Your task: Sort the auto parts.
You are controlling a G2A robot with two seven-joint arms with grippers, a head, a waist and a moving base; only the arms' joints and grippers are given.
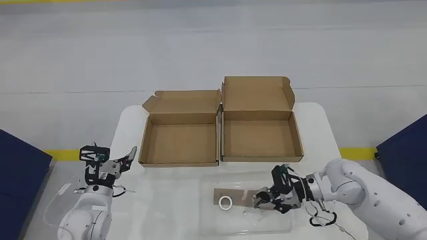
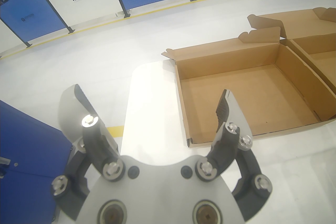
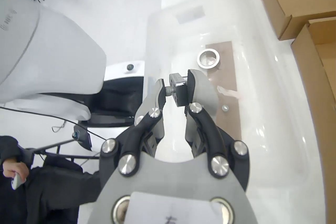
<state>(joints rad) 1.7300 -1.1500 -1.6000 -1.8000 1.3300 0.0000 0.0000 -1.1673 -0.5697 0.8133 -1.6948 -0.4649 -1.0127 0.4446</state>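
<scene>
My right gripper [image 3: 176, 89] is shut on a small grey metal part [image 3: 178, 88] with a short pin, held just above the clear plastic tray [image 3: 262, 156]. In the top view the right gripper [image 1: 264, 200] hangs over the tray's middle. A silver metal ring [image 3: 209, 58] lies on the brown cardboard strip [image 3: 231, 104] in the tray, also seen as the ring [image 1: 225, 203] from above. A small washer [image 3: 225, 107] lies on the same strip. My left gripper [image 2: 155, 104] is open and holds nothing, near the table's left edge [image 1: 123, 160].
Two open cardboard boxes stand side by side at the table's back: the left box [image 1: 179, 143] and the right box [image 1: 260, 139]. Both look bare inside. The left box [image 2: 252, 93] lies just ahead of the left gripper. Blue and white partitions stand beyond the floor.
</scene>
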